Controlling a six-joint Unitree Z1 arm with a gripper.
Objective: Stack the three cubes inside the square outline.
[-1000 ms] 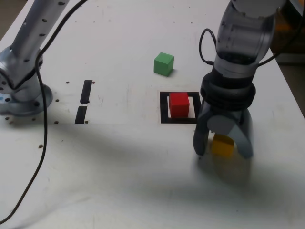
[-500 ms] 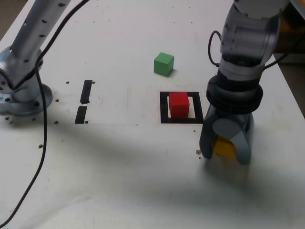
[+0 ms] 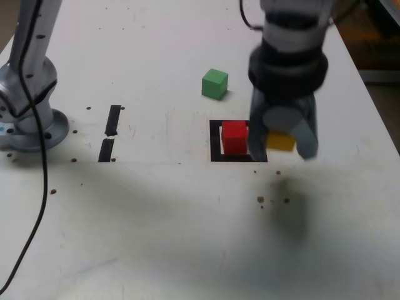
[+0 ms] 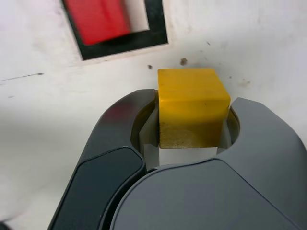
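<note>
one cube (image 3: 235, 137) in square outline (image 3: 215, 140) | second cube (image 3: 214, 84) behind | third cube (image 3: 280, 141) in end effector (image 3: 282, 145)

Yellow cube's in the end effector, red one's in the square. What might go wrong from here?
1. The yellow cube sticks out past the end effector, so it might slip.
2. The red cube sits off-centre in the square outline; a nudge from the fingers beside it might push it out.
</note>
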